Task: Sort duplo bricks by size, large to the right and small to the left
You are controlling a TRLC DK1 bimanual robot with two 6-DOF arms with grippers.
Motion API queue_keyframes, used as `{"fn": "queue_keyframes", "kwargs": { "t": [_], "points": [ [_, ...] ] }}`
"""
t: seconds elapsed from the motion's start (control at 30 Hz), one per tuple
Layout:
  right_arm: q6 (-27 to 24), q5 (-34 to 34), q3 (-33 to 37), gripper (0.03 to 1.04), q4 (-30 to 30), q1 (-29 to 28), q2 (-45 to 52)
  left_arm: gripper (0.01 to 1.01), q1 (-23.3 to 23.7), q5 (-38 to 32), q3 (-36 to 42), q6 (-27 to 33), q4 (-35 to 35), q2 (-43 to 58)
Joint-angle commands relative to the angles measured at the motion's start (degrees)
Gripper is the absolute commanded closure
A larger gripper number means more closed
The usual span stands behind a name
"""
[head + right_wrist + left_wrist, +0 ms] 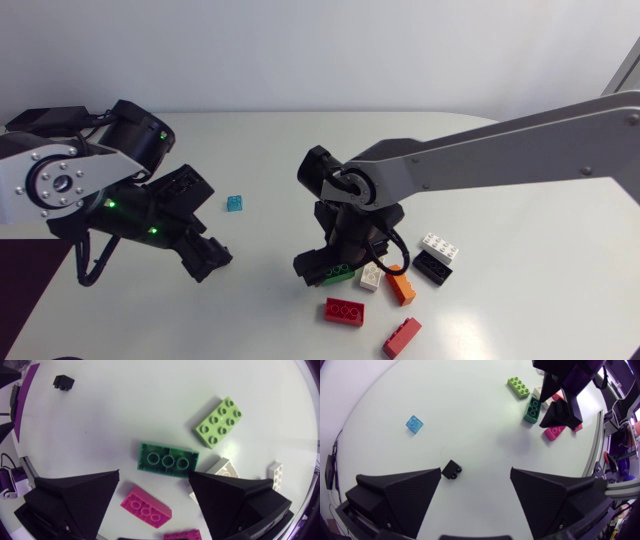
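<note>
Duplo bricks cluster right of the table's middle beneath the right arm in the head view, a small blue brick well apart; left wrist view, left gripper released, small black brick just ahead of one finger; right wrist view, right gripper spread open, upturned green brick just ahead of its fingertips

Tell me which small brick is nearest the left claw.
The small black plastic brick, lying right beside one finger of the left claw. The small translucent blue brick lies well ahead, farther out.
</note>
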Motion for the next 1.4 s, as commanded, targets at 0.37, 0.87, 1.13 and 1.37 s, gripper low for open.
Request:
{"fn": "queue_keyframes", "kwargs": {
  "t": [0.37, 0.87, 1.13, 1.37],
  "points": [
    [1.8, 4.1, 1.5, 0.06, 1.5, -1.1, 6.2, 0.054, 3.6, 2.1, -4.8, 0.7, 3.1, -2.3],
    [-3.4, 4.1, -3.0, 0.06, -2.3, -16.7, -2.9, 0.054, 3.6, 2.2, -5.6, 0.9, 4.3, -2.2],
    [-7.7, 3.8, -3.9, 0.06, -5.2, -26.5, -8.8, 0.054, 2.5, 2.2, -5.1, 0.3, 6.8, -1.2],
    [-2.2, 3.5, -0.7, 0.06, -5.2, -15.1, -8.1, 0.054, 1.9, 2.2, -4.9, -0.8, 6.8, -0.9]
  ]
}}
